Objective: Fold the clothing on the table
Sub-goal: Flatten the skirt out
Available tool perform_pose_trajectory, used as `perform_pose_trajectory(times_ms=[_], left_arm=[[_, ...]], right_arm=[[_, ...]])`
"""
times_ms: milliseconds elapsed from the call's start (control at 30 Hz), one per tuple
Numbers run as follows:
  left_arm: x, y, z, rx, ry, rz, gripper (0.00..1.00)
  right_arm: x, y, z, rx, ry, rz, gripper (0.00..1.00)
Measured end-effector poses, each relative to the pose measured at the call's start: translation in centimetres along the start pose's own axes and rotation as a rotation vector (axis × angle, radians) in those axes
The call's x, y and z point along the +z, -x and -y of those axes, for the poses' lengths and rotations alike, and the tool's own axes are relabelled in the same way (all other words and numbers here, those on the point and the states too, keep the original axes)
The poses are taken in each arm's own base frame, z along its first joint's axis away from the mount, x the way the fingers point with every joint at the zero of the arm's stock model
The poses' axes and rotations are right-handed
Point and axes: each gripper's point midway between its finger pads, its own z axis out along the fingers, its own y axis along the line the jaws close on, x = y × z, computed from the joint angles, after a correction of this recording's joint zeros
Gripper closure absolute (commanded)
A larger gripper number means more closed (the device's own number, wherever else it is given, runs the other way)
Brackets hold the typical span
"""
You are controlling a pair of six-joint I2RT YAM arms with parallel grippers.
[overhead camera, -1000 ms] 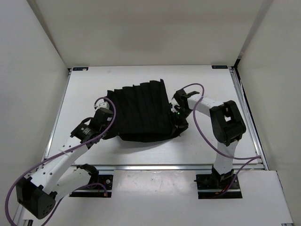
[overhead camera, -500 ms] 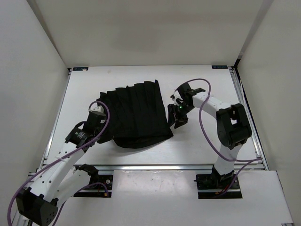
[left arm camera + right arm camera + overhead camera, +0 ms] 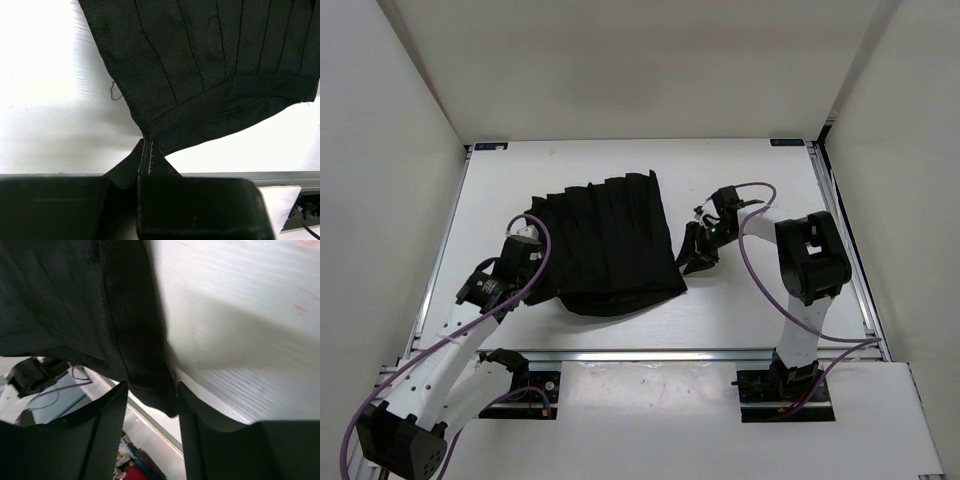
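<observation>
Black pleated clothing [image 3: 610, 240] lies spread on the white desk [image 3: 760, 180], centre-left of the top view, with its near edge curving toward the bottom of the frame. I read the left claw [image 3: 523, 243] at the left edge of the clothing. The right claw [image 3: 698, 252] sits just beside its lower right corner.

Left wrist view: the left claw [image 3: 145, 172] is pressed together, pinching a seamed corner of the clothing [image 3: 210, 60]. From that pinch the fabric fans toward the upper right of the frame and hangs raised off the desk [image 3: 50, 100] near the claw.

Right wrist view: the right claw [image 3: 152, 440] stands spread. An edge of the clothing [image 3: 120, 330] hangs into its gap, but the jaws are not clamped on it. I cannot tell whether the cloth touches either jaw.

Step in hand, as I judge it: securing both side corners ahead of the first fold. One corner is held and the other is only lined up.

Next move, in my judgement:
1. Close the right claw on the edge in its gap.
2. Confirm that the fabric is caught.
3. Lift both corners together at matched height and carry them across the clothing, so the pleats do not bunch or drag.
</observation>
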Motion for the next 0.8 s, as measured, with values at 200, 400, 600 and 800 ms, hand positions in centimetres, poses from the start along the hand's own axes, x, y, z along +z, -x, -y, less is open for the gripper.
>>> perform_pose_trajectory(times_ms=[200, 400, 600, 800], left_arm=[[0.0, 0.1, 0.0, 0.005, -0.001, 0.002, 1.00], [0.4, 0.3, 0.1, 0.021, -0.003, 0.000, 1.00], [2.7, 1.4, 0.2, 0.063, 0.005, -0.012, 1.00], [7.6, 5.6, 4.1, 0.190, -0.001, -0.049, 1.00]], right_arm=[[2.1, -2.1, -0.8, 0.038, 0.075, -0.093, 0.80], [2.7, -4.0, -0.6, 0.072, 0.066, -0.162, 1.00], [-2.0, 0.5, 0.3, 0.069, -0.049, 0.030, 1.00], [-7.3, 5.9, 0.1, 0.036, -0.127, 0.257, 1.00]])
